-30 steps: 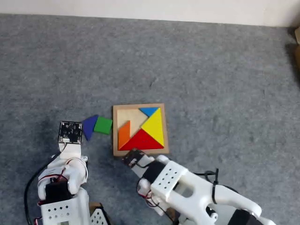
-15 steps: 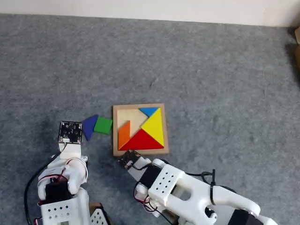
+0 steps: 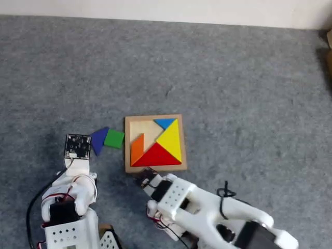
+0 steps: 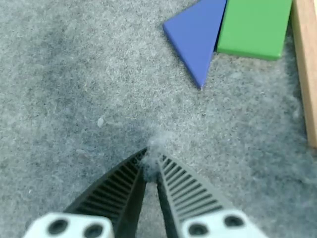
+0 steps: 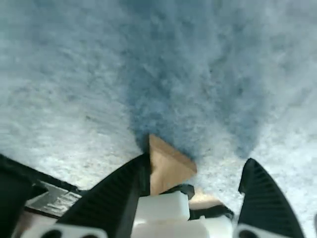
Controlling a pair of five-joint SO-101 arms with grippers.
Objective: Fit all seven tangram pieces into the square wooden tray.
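Grey carpet [image 3: 233, 78], wooden tray [image 3: 141, 127] part filled

Left gripper [image 4: 151, 157] jaws pressed together on bare carpet; ahead of them the blue triangle [image 4: 198, 34] touches the green square [image 4: 255, 25]. Right gripper [image 5: 198, 159] jaws spread, a small tan triangular shape between them.

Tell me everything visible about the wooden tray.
The wooden tray is square, pale wood with a raised rim, lying flat on grey carpet. Inside sit a red triangle, yellow triangle, orange piece and small blue triangle; the remaining floor is bare. A green square lies just off its left rim.
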